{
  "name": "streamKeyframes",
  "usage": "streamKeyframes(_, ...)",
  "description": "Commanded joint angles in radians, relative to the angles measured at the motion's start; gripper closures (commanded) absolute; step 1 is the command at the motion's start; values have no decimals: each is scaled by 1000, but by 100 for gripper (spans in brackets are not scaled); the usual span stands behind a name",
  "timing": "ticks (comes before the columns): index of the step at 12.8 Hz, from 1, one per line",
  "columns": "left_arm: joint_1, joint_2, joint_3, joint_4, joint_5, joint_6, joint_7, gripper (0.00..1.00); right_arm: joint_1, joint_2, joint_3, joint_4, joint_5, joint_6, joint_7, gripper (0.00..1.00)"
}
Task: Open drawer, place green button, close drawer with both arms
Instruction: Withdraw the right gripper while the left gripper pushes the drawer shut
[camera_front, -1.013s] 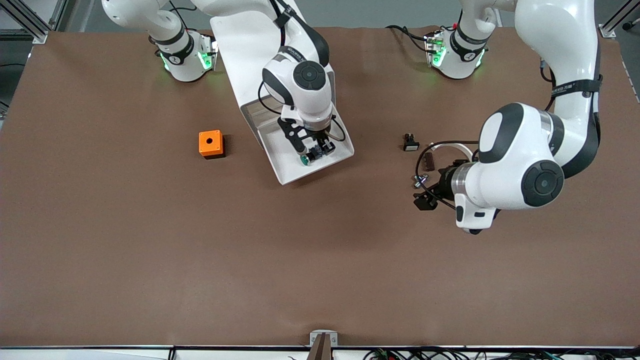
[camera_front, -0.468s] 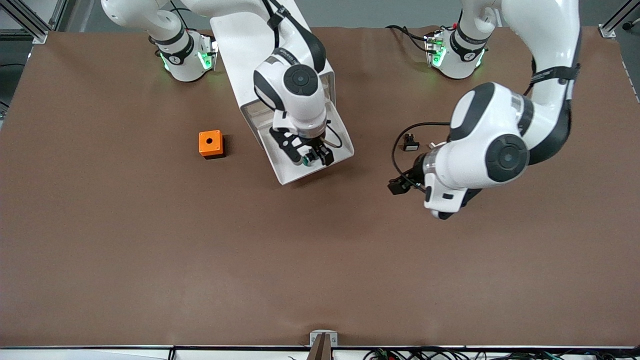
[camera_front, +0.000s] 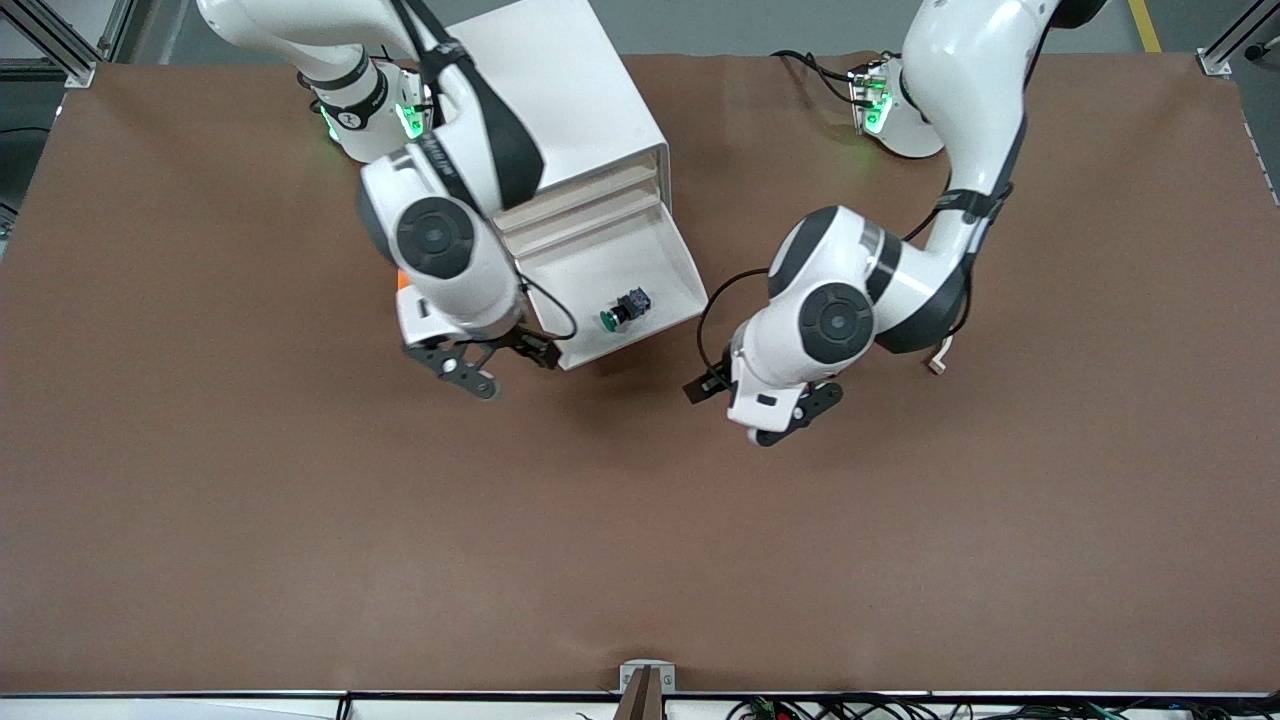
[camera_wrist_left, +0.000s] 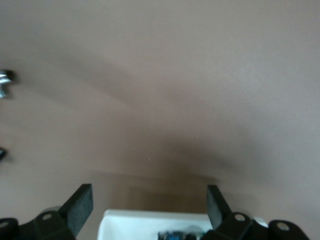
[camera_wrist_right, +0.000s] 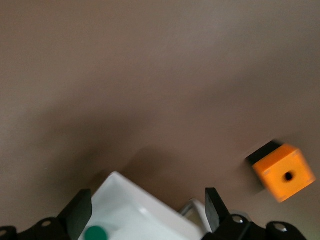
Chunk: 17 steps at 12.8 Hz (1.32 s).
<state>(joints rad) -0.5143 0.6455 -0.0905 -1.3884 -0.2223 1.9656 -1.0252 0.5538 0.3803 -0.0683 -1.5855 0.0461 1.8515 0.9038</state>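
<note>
With the tiny push button (camera_front: 625, 307), green-capped with a black-and-blue blocky body, already lying inside the pulled-out shallow white plastic drawer (camera_front: 668, 262), the placing step is judged complete and the closing step is what is in hand. In the front view the button is seen a little above and left of the frame's centre, on its side on the tray floor, close to the drawer's off-white front wall and touched by neither arm. The drawer is the lowest of those stacked in the large white rounded cabinet (camera_front: 560, 90) and juts out toward the lower right of that view. The right end effector (camera_front: 480, 366) hangs with its fingers spread and empty over the brown worktop (camera_front: 640, 540) just off the drawer's front corner, left of the button in the frame; in the right wrist view the white drawer corner and the green cap are seen between its fingers at the bottom edge. The left end effector (camera_front: 762, 400) is likewise spread and empty, over the worktop to the right of the drawer front; the left wrist view shows the drawer edge low between its black fingers (camera_wrist_left: 77, 207). An orange box with a hole (camera_wrist_right: 283, 171) sits on the worktop, mostly hidden by the right arm in the front view. The next move is judged to call for the left end effector to be brought against the drawer front so that it is pushed squarely back into the cabinet without being skewed.
</note>
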Motion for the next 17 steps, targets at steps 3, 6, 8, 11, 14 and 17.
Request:
streamKeyframes(3, -87, 88, 0, 5, 84, 96, 7, 0, -213, -104, 21, -14, -48, -141, -455, 0)
streamKeyframes(6, -148, 95, -2, -46, 84, 136, -7, 0, -352, -167, 21, -13, -48, -219, -725, 0)
streamKeyframes(8, -174, 91, -3, -92, 83, 166, -9, 0, -437, -189, 21, 33, -48, -293, -892, 0)
streamKeyframes(11, -205, 88, -5, -118, 74, 179, -12, 0, -518, -189, 19, 120, -55, -403, -1012, 0)
streamKeyframes(14, -223, 72, -32, -147, 70, 179, -33, 0, -567, -189, 18, 141, -64, -430, -1042, 0)
streamKeyframes(17, -225, 72, -93, -153, 70, 179, -87, 0, -589, -179, 18, 211, -71, -448, -1034, 0)
